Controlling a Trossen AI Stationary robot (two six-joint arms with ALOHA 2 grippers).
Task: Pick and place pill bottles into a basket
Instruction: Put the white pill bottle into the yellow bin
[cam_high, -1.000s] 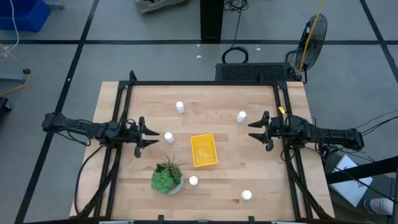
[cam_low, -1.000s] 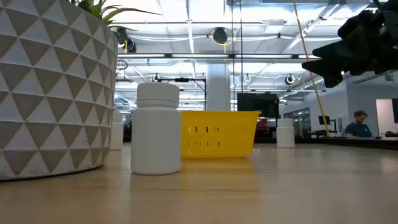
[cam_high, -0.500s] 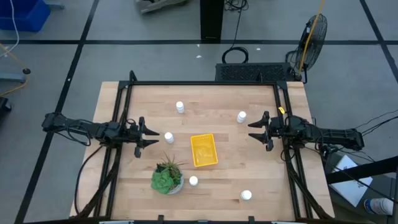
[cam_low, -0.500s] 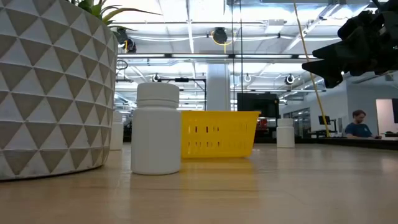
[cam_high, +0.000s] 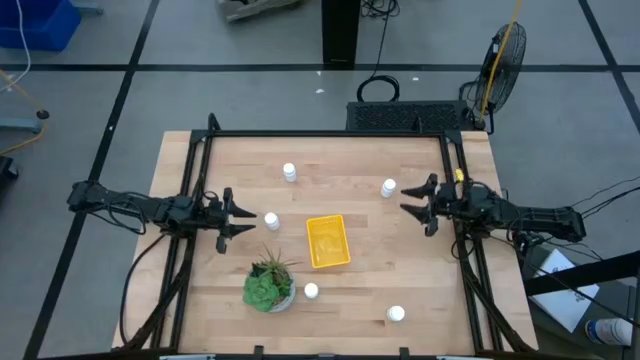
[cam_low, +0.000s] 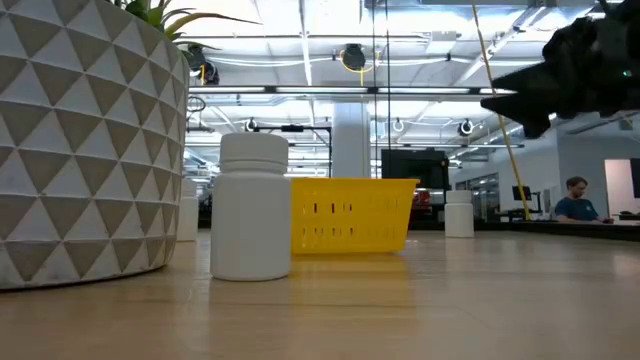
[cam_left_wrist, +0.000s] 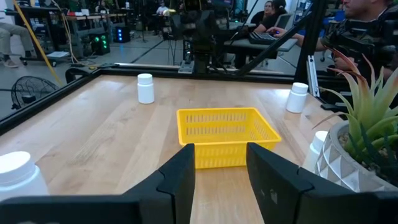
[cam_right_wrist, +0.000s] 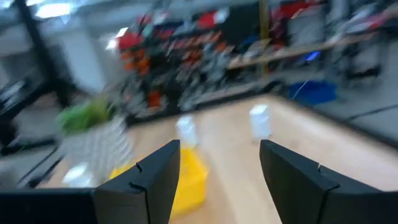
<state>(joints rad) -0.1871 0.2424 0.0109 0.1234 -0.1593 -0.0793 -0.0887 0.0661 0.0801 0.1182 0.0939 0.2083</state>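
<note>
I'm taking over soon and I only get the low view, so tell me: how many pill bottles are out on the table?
Observer: Five pill bottles, all standing on the table.
Operator: Any in the basket?
Observer: No, the basket is empty.
Operator: Where are the grippers?
Observer: The left gripper is at the table's left side and the right gripper at its right side. Each has a bottle close ahead of its open fingers.
</note>
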